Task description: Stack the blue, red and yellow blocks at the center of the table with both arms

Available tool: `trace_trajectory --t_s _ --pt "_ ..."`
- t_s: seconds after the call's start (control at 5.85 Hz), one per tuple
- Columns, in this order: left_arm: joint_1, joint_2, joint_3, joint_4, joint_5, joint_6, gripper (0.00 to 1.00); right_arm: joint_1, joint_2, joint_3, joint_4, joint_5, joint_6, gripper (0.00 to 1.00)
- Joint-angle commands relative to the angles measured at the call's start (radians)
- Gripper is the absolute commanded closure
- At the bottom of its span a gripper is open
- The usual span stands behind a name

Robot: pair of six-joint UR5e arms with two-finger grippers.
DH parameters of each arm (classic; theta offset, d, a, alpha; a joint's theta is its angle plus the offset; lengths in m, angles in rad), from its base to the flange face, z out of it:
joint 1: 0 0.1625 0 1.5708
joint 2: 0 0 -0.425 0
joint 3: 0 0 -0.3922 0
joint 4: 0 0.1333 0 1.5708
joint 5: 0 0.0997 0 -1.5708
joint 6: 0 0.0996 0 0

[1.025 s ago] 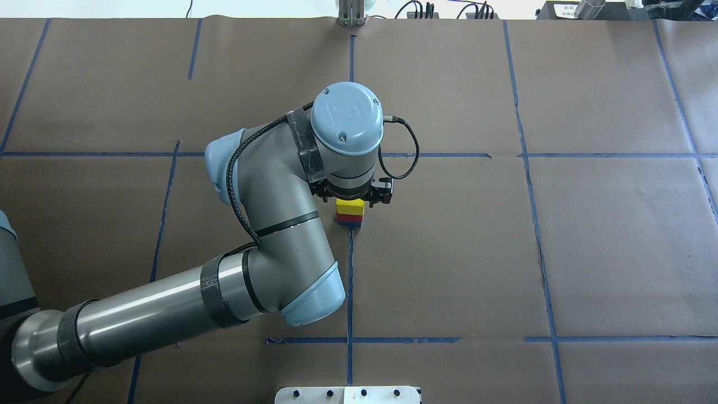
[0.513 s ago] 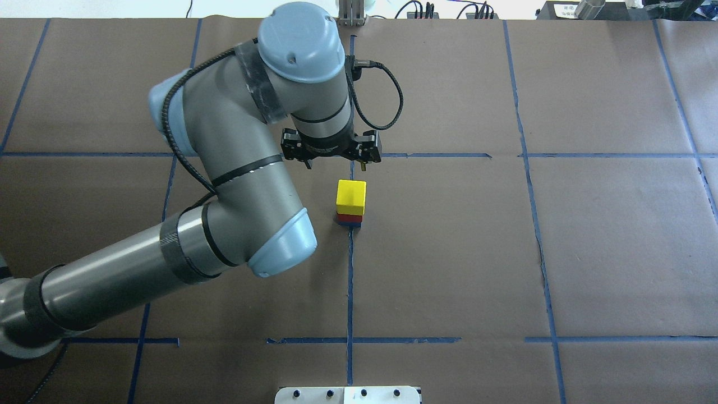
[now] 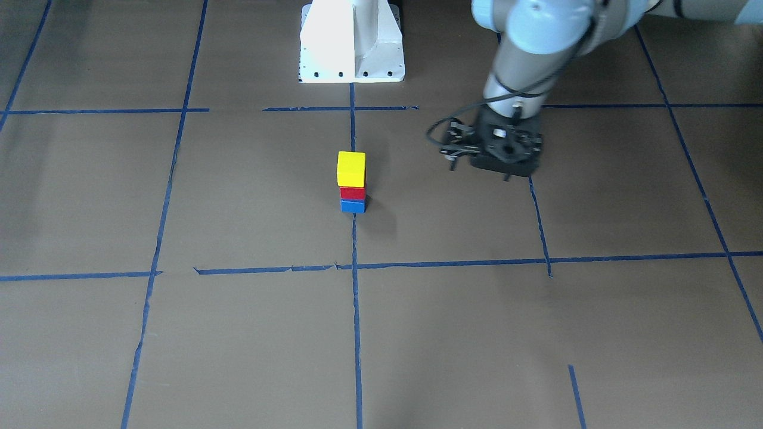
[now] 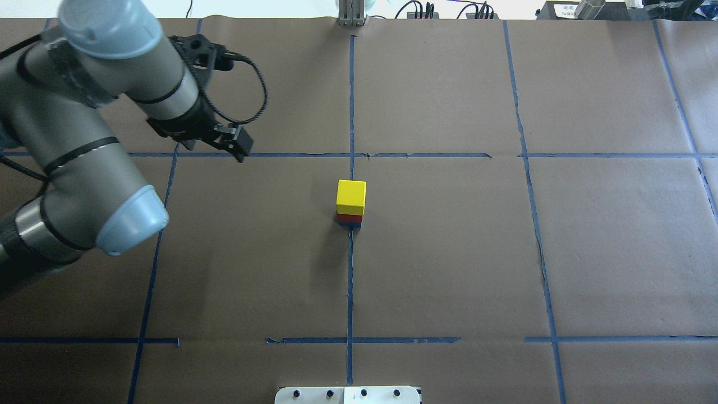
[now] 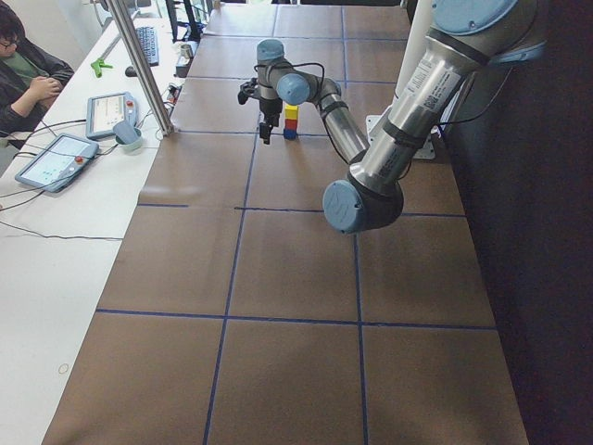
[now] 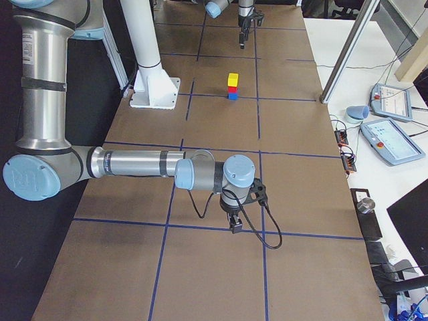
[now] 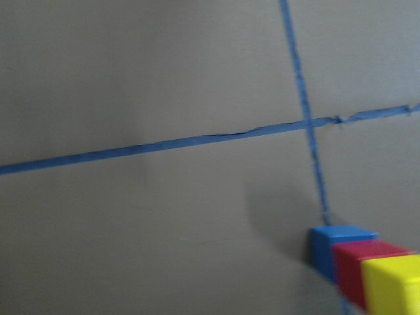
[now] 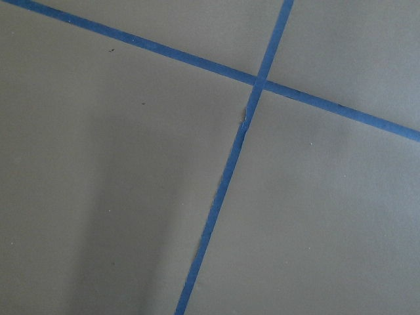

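The stacking looks finished: the blue block (image 3: 353,206) sits on the brown surface (image 4: 449,252), the red block (image 3: 352,193) rests on it, and the yellow block (image 3: 350,168) is on top, all three touching and upright. From overhead their edges line up closely, and no lean shows. The tower stands on the long blue tape line (image 4: 350,280) that runs down the middle of the surface, just short of where that line crosses another, so it appears to be at the centre the task asks for. The left hand (image 3: 480,170) hangs above the surface well apart from the stack, on the robot's left side. Its fingers are spread wide and nothing is between them, and the left wrist view catches the three blocks only at its lower corner. The right hand (image 6: 234,226) shows only in the side view from the robot's right, well above the surface near a tape crossing and far from the tower. I cannot tell from there whether it is spread or closed, and its own wrist view shows only bare paper and tape. No loose block is visible anywhere, so by my reading nothing is left to place; at most the arms need to clear out to rest. No tray, bin or box appears in any view, and the blocks stand directly on the paper-covered surface.
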Motion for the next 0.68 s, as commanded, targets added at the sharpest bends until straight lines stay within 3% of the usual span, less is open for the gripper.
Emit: trace_trajectory --t_s 0.0,0.17,0.34,0.51 --pt "-0.292 0.287 0.006 -0.007 -0.116 0.505 0.0 0.0 -0.003 0.002 0.0 0.001 0.021 0.0" --pt "-0.44 0.372 0.07 -0.007 -0.118 0.719 0.0 0.0 -0.003 0.0 0.0 0.001 0.021 0.0" --pt "-0.567 0.4 0.165 -0.006 -0.168 0.756 0.0 0.0 -0.003 0.002 0.0 0.001 0.021 0.0" --pt "-0.641 0.481 0.197 -0.035 -0.248 0.775 0.0 0.0 -0.003 0.002 0.0 0.001 0.021 0.0"
